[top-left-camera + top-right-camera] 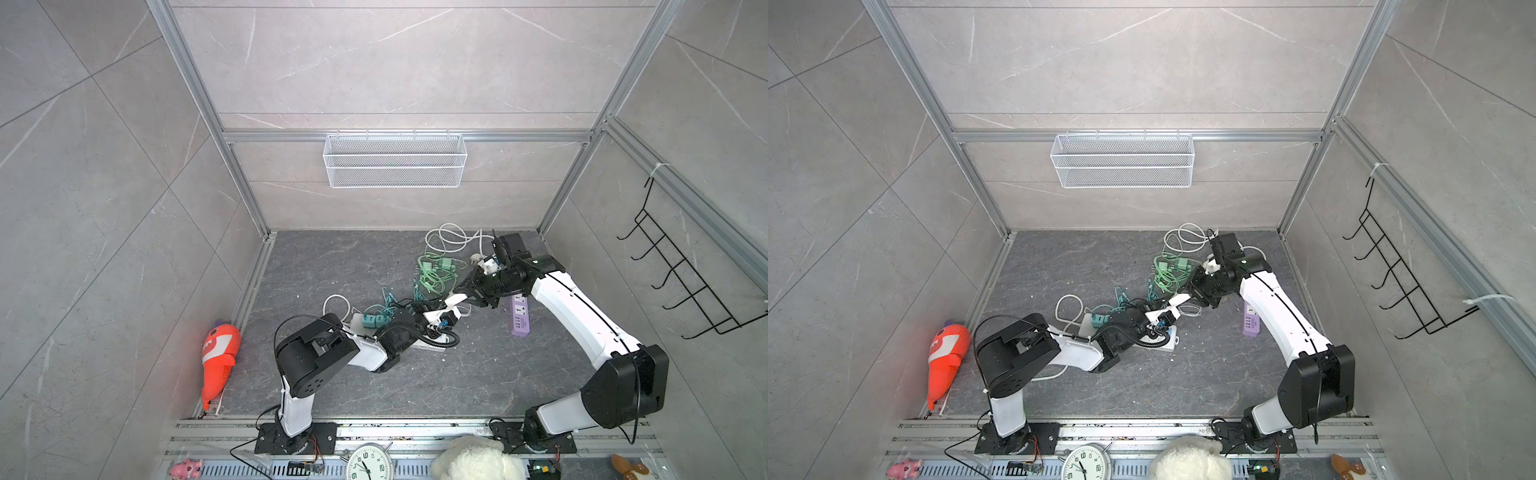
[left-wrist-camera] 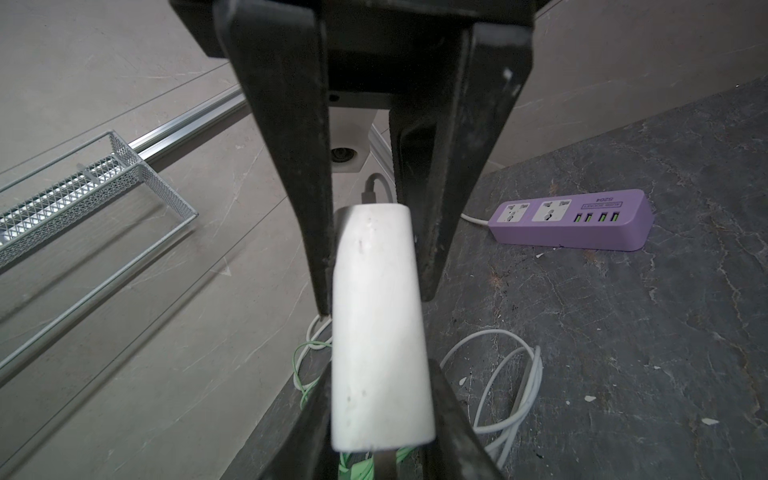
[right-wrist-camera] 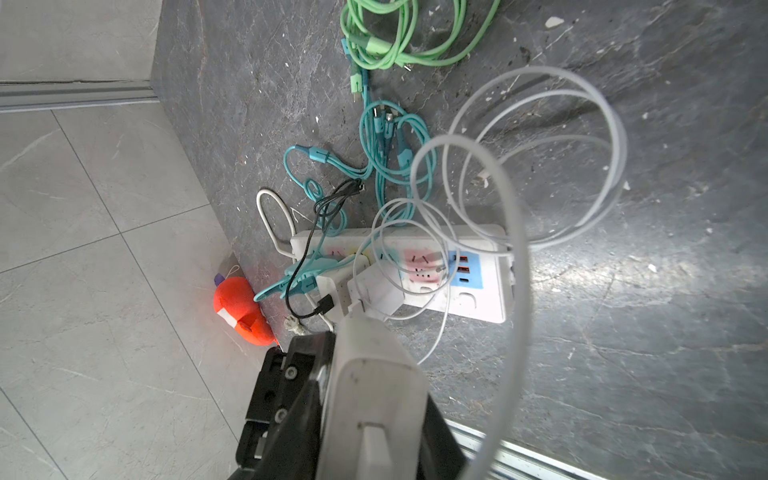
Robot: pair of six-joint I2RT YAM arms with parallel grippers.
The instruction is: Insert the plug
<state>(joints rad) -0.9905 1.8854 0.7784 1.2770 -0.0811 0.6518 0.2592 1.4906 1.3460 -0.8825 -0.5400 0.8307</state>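
Nearest us, the white power strip (image 3: pixel 478 291) lies on the tabletop (image 1: pixel 415 382), with several adapters already seated and pink-marked sockets free. Just past its right end, the left gripper (image 2: pixel 380 395) holds the white charger plug (image 2: pixel 378 340) in the air, jaws narrow against the plug's near end. From the far side the right gripper (image 2: pixel 376 291) clamps the plug's other end, jaws drawn in on both flanks. We judge this a hand-over between the arms, with insertion not yet begun. Next, one gripper must let go while the other turns the prongs, which we cannot see, down over a free socket. The plug's white cable (image 3: pixel 540 166) loops loosely and could snag. Farther right lies the purple power strip (image 2: pixel 573 220).
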